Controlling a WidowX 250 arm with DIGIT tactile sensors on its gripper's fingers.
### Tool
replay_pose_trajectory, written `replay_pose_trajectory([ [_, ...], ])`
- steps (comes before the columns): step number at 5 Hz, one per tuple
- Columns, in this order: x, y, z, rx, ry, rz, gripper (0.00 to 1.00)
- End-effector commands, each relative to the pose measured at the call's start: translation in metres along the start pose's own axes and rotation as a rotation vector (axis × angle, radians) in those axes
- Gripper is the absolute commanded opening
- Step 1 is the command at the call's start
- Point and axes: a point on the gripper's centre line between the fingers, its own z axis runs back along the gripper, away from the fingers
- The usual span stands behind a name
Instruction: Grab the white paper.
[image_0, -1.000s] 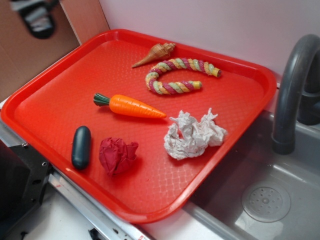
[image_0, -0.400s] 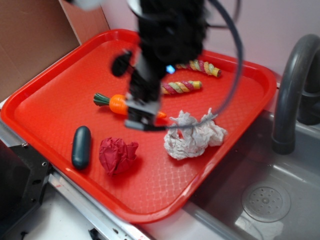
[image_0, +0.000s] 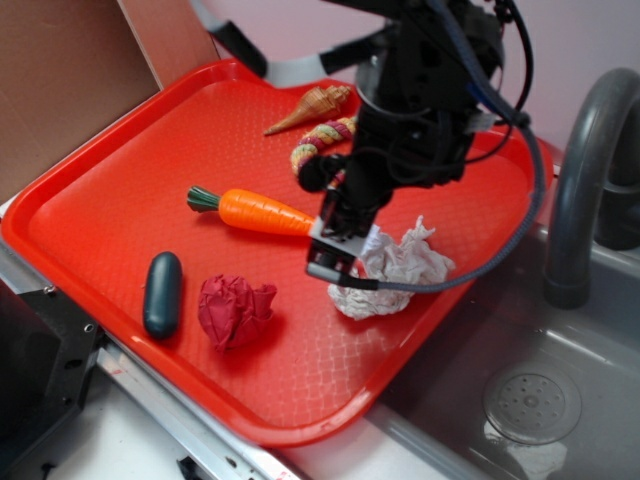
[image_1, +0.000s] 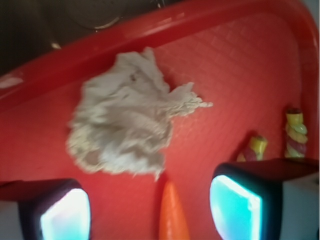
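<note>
- Shifted right since the frame 0.4 s ago: gripper (image_0: 338, 262), then over the carrot's tip, now low at the left edge of the white paper (image_0: 392, 268); arm now hiding much of the rope toy (image_0: 318, 140). Nothing on the tray displaced.
- Counted on the red tray (image_0: 120, 200): one white paper wad, one dark red paper ball (image_0: 235, 310), one carrot (image_0: 262, 212), one dark green oblong piece (image_0: 162, 293), one cone shell (image_0: 310, 106), one rope toy.
- Spread wide, fingers apart and pinching nothing: two pads (image_1: 235, 206) at the bottom corners of the wrist view, paper (image_1: 125, 120) ahead of them, untouched, carrot tip (image_1: 172, 212) between them.
- Lying near the tray's right rim, to the right of the carrot tip and to the right of and slightly beyond the red ball: the white paper. Long axis roughly left to right in the exterior view, one jagged peak poking up at its far right.
- Little bare tray between paper and right rim; grey sink (image_0: 560, 400) just beyond that rim, with a dark faucet (image_0: 585, 170) rising at the right.
- Open tray floor in front of the paper and to its near left, up to the red ball; carrot tip close on the left side.
- Cardboard (image_0: 60, 80) standing at the far left, well apart.
</note>
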Motion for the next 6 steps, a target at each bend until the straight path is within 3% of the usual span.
replay_pose_trajectory([
  [1,0.01,-0.012,-0.018,-0.154,-0.101,-0.127,1.0],
  [2,0.012,-0.017,-0.019,-0.257,-0.165,-0.224,1.0],
  [3,0.014,-0.016,-0.026,-0.249,-0.215,-0.171,0.0],
  [6,0.017,-0.014,-0.032,-0.26,-0.319,-0.143,0.0],
])
